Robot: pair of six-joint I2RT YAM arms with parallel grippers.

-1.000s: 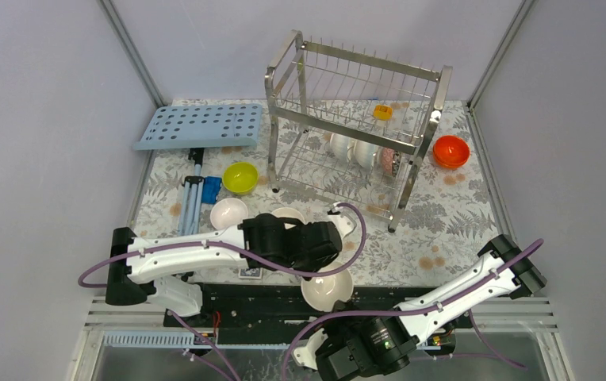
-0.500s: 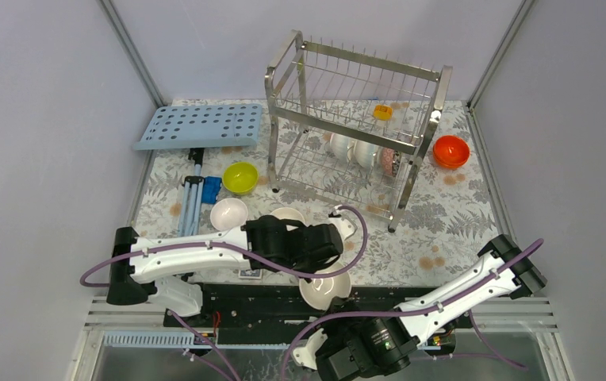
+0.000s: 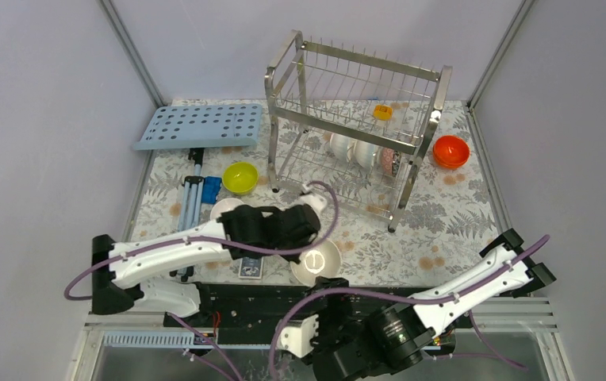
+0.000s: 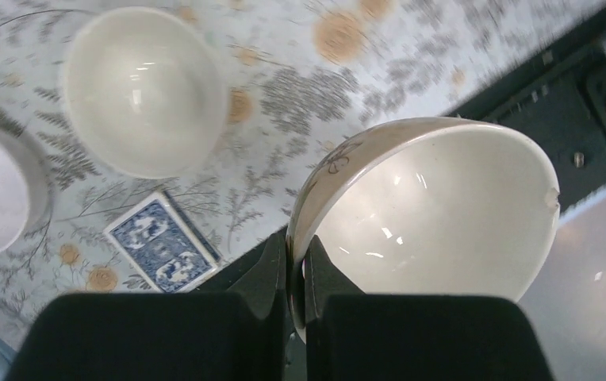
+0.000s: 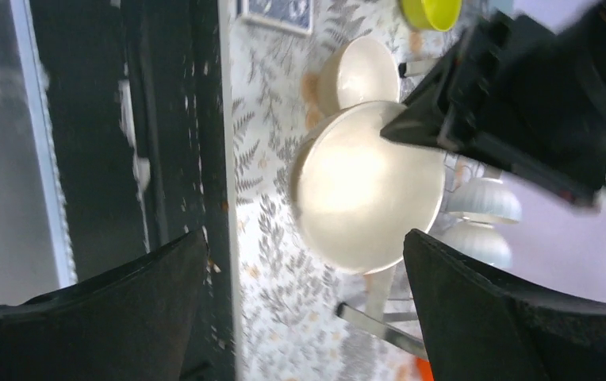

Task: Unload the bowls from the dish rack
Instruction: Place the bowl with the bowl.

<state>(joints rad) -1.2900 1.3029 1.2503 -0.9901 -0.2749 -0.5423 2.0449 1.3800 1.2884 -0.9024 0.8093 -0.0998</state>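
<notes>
L gripper [image 4: 296, 254] clamped on beige bowl [image 4: 435, 214] rim; R gripper [image 5: 304, 309] spread wide, empty. Placing step, I reckon: next I set it down by white bowl [image 4: 141, 87], then release.

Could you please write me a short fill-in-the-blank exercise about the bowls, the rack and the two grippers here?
1. The left gripper is shut on the ____ of the cream bowl.
2. The jaws of the right gripper stand ____.
3. The orange bowl sits to the ____ of the dish rack.
Missing words: rim; open; right.
</notes>
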